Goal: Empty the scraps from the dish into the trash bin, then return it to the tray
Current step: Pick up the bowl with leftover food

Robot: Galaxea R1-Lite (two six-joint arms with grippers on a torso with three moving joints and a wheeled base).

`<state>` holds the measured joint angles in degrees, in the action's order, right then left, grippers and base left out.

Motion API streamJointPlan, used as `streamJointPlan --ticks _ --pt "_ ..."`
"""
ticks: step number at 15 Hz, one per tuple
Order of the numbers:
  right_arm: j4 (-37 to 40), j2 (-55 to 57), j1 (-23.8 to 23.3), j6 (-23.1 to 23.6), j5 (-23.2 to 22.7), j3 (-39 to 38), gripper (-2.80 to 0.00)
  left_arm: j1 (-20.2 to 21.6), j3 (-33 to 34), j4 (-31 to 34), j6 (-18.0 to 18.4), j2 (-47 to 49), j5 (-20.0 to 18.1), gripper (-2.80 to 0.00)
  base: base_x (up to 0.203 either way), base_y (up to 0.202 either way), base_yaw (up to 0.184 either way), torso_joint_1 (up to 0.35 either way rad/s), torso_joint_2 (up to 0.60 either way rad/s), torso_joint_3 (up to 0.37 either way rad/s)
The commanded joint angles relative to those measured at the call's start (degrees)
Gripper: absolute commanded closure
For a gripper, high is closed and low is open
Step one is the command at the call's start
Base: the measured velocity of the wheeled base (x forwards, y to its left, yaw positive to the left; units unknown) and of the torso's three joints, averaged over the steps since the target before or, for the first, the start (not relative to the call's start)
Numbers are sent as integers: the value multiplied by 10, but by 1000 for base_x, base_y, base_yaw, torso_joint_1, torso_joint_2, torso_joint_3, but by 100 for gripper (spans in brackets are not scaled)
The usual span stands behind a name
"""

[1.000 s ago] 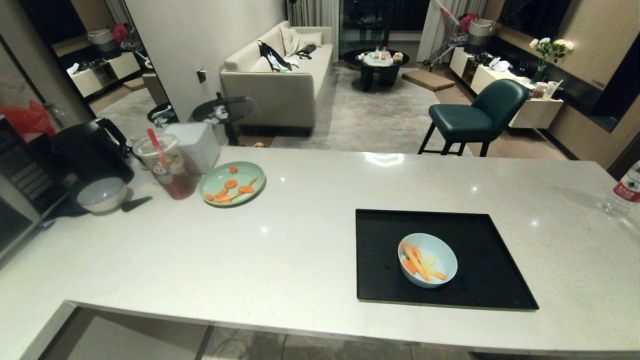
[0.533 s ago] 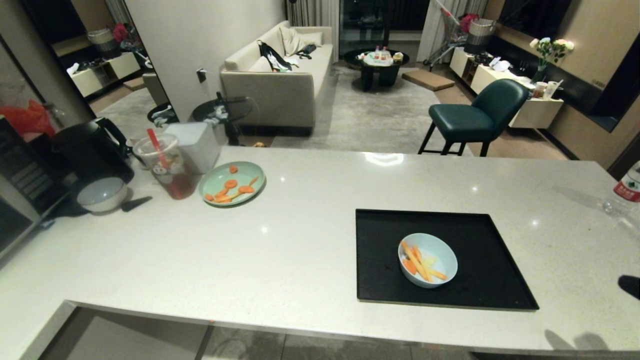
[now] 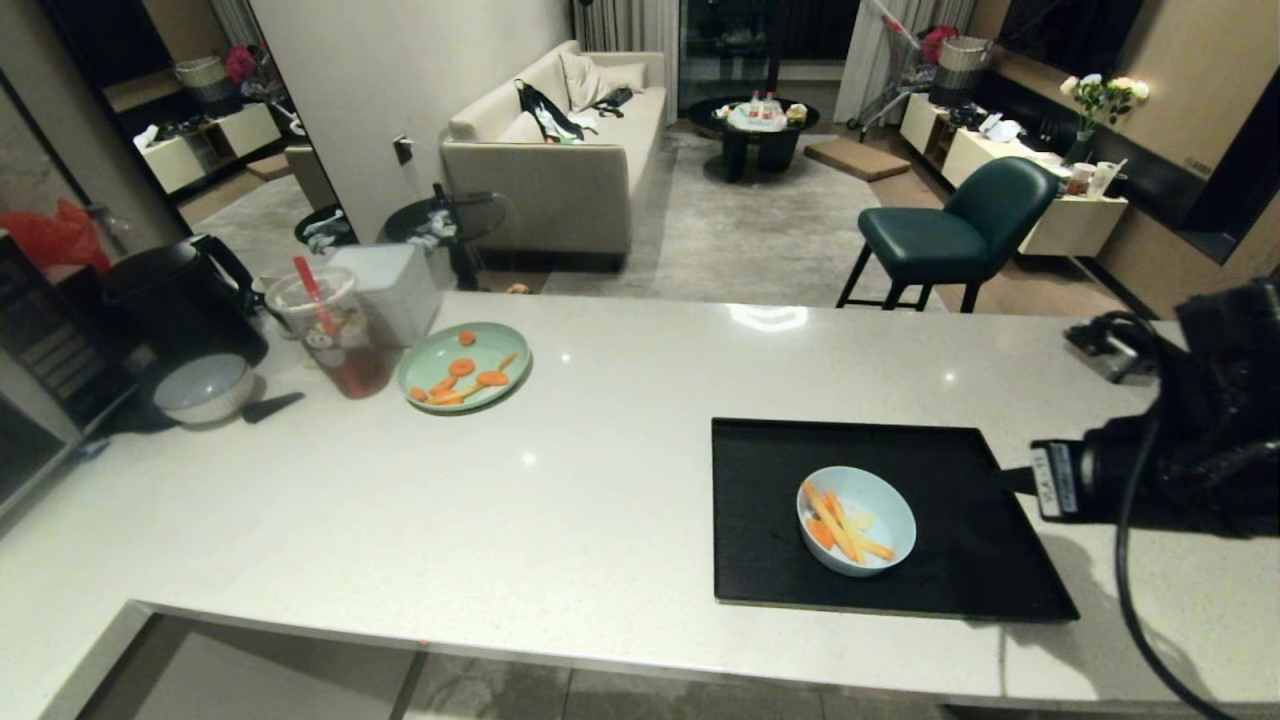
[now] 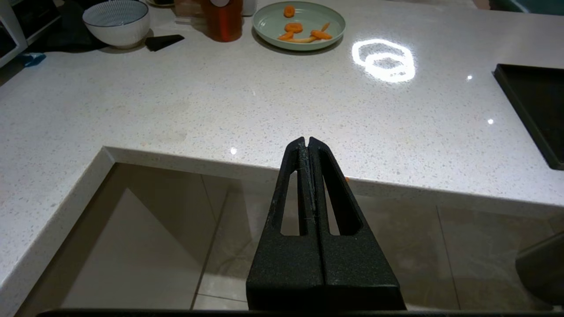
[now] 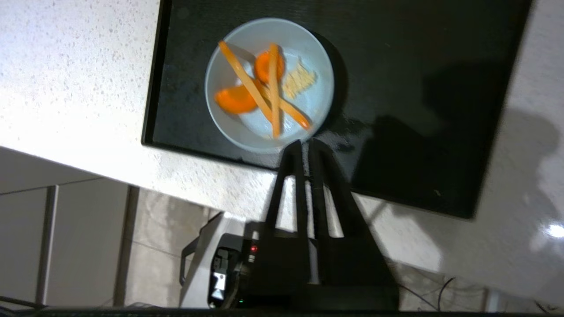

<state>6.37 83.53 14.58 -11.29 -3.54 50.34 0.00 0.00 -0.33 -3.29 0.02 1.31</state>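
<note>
I count one black tray (image 3: 960,460) holding one pale blue bowl (image 3: 880,505), and in it three long carrot sticks (image 5: 273,90), two carrot chunks (image 5: 235,99) and one pale yellow bit (image 5: 299,79). Farther off I see one green plate (image 3: 500,345), one white-grey bowl (image 3: 205,388), one drink cup (image 3: 330,335) and one black kettle (image 3: 180,300)

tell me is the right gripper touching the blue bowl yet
Apart. The head view shows the right gripper at the tray's right edge, with bare black tray between it and the dish.
</note>
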Motion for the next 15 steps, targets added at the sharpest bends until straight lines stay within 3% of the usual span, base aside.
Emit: streamJointPlan --ticks 1,6,10,15 --pt "24 126 26 -35 8 81 -280 0 0 0 -1 0 0 0 0 0 0 0 0 0" --pt "102 204 36 -44 14 186 -280 0 0 0 -1 1 0 0 0 0 0 0 0 0" --pt "107 208 31 -43 15 172 -280 0 0 0 -1 1 0 0 0 0 0 0 0 0" --pt "114 210 -16 -43 16 155 -280 0 0 0 -1 0 0 0 0 0 0 0 0 0"
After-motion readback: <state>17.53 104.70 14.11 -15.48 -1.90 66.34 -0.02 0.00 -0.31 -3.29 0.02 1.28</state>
